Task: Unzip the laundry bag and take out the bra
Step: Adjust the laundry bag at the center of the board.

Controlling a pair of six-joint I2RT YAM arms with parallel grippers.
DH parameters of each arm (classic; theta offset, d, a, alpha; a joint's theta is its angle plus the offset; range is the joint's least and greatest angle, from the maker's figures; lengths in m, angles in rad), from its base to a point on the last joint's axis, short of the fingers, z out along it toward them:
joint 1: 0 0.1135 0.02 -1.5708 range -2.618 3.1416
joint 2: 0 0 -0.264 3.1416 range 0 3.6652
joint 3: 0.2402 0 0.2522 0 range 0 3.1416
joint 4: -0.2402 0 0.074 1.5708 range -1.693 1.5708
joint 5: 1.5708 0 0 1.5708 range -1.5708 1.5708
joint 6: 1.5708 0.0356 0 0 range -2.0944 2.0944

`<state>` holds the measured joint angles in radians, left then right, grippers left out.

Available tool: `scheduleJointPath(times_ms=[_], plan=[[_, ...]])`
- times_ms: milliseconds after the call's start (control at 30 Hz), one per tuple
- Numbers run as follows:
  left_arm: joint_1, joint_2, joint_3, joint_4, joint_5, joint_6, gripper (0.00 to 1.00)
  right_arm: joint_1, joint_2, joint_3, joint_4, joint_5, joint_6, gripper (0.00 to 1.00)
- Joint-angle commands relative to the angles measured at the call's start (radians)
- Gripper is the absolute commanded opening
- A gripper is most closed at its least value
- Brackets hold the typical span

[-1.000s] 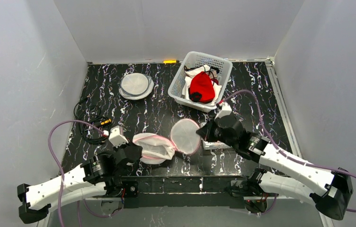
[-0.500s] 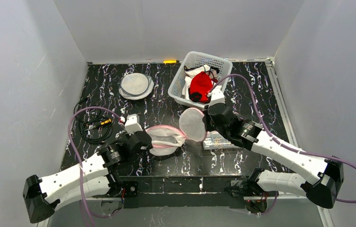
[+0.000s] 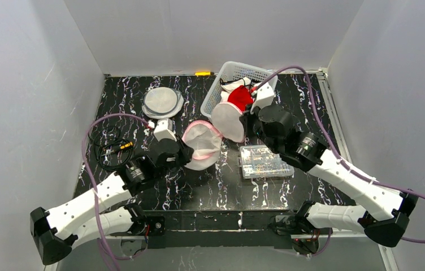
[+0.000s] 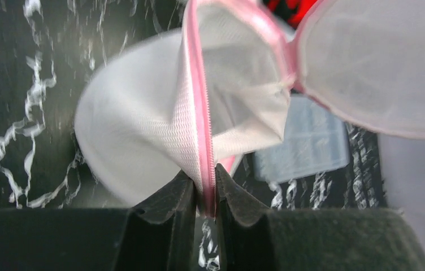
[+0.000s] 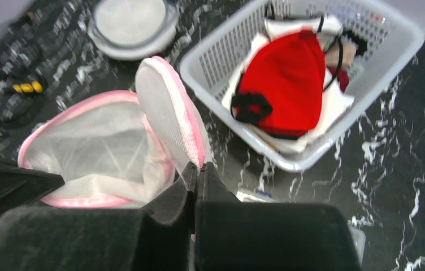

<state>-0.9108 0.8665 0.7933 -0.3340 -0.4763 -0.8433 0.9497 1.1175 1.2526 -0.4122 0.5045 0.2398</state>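
Observation:
The laundry bag (image 3: 202,148) is white mesh with a pink zip, unzipped and gaping, held up off the table between both arms. My left gripper (image 4: 204,186) is shut on the pink zip strip of the bag's rim (image 4: 196,101). My right gripper (image 5: 197,169) is shut on the edge of the bag's round lid (image 5: 165,113), which stands up beside the basket. The bag's inside (image 5: 97,152) looks empty. A red bra (image 5: 281,79) with black straps lies in the white basket (image 5: 368,51), just beyond the right gripper (image 3: 245,123).
A clear plastic box (image 3: 264,162) lies under the right arm. A stack of round mesh bags (image 3: 162,101) sits at the back left. Black cables (image 3: 111,152) lie by the left wall. The basket (image 3: 213,104) also holds white garments.
Both arms have carried the open bag up and away from the near edge toward the basket. The lid is now held up in the air, clear of the basket, and the clear box is uncovered.

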Motion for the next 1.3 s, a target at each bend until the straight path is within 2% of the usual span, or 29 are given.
scheduleJointPath(times_ms=[0,67,133,300,467,567,667,733,833,967,1067,1133,1267], plan=[[0.007,0.059,-0.184,-0.066,0.162,-0.172,0.16,0.006,-0.023,-0.172,0.007,-0.002,0.038,0.01],[0.007,0.050,-0.282,-0.011,0.224,-0.233,0.16,0.006,-0.050,-0.220,0.026,-0.022,0.052,0.01],[0.011,0.024,-0.314,0.000,0.233,-0.247,0.16,0.010,-0.058,-0.205,0.019,-0.028,0.047,0.01],[0.018,0.003,-0.154,-0.106,0.157,-0.132,0.18,0.035,-0.062,-0.088,0.002,-0.038,0.010,0.01],[0.036,0.040,-0.126,-0.074,0.140,-0.088,0.17,0.038,-0.022,-0.146,0.005,-0.054,0.017,0.01],[0.073,0.044,0.025,-0.078,0.133,0.024,0.17,0.044,-0.024,-0.047,0.032,0.038,-0.066,0.01],[0.075,0.102,0.261,-0.155,0.100,0.141,0.17,0.045,0.007,0.148,0.017,0.092,-0.152,0.01],[0.076,0.129,0.342,-0.185,0.095,0.174,0.17,0.044,0.030,0.234,-0.007,0.100,-0.182,0.01],[0.075,0.102,0.242,-0.147,0.111,0.126,0.17,0.046,0.013,0.177,-0.005,0.109,-0.171,0.01],[0.075,0.076,-0.099,-0.019,0.160,-0.036,0.17,0.045,-0.062,-0.120,0.069,0.129,-0.087,0.01],[0.082,0.114,-0.252,0.072,0.233,-0.107,0.15,0.045,-0.070,-0.230,0.089,0.114,-0.043,0.01],[0.100,0.118,-0.204,0.054,0.228,-0.076,0.15,0.046,-0.055,-0.187,0.087,0.122,-0.059,0.01],[0.114,0.132,0.033,-0.045,0.157,0.079,0.16,0.046,-0.001,-0.005,0.068,0.135,-0.128,0.01]])
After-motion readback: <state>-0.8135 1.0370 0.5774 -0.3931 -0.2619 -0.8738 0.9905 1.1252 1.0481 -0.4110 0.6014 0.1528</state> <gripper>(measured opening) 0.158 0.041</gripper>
